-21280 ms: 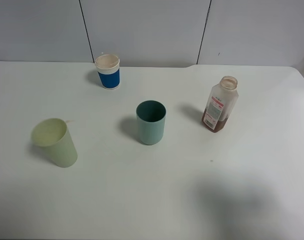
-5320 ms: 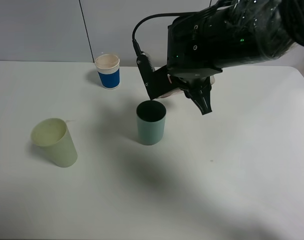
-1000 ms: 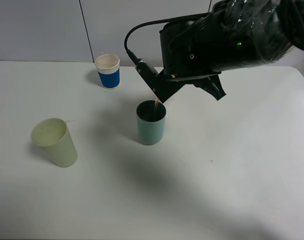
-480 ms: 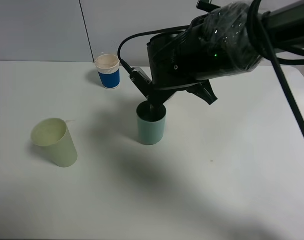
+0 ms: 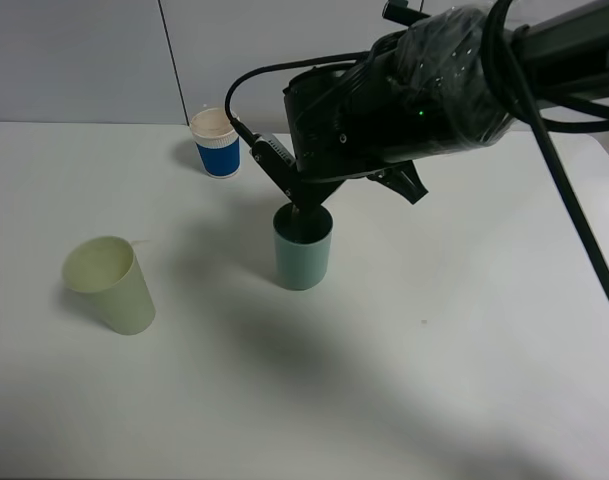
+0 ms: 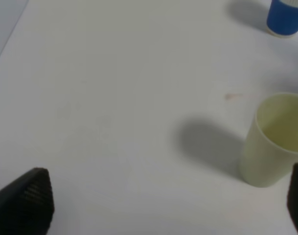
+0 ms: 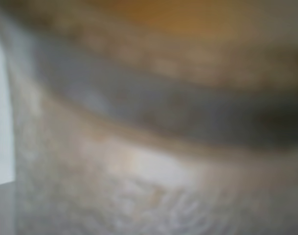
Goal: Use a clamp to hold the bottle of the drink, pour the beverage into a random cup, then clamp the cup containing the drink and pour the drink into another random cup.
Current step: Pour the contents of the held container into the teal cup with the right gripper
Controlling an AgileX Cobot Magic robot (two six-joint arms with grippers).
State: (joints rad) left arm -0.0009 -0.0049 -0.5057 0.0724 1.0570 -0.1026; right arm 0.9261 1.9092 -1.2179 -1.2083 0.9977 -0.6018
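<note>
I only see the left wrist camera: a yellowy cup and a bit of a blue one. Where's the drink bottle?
Observer: The right wrist camera is filled by it, very close: a blurred pale bottle with brown drink inside.
Operator: So where is that arm?
Observer: On the high camera, the right arm leans right over the mouth of a teal-green cup near the middle of the table.
</note>
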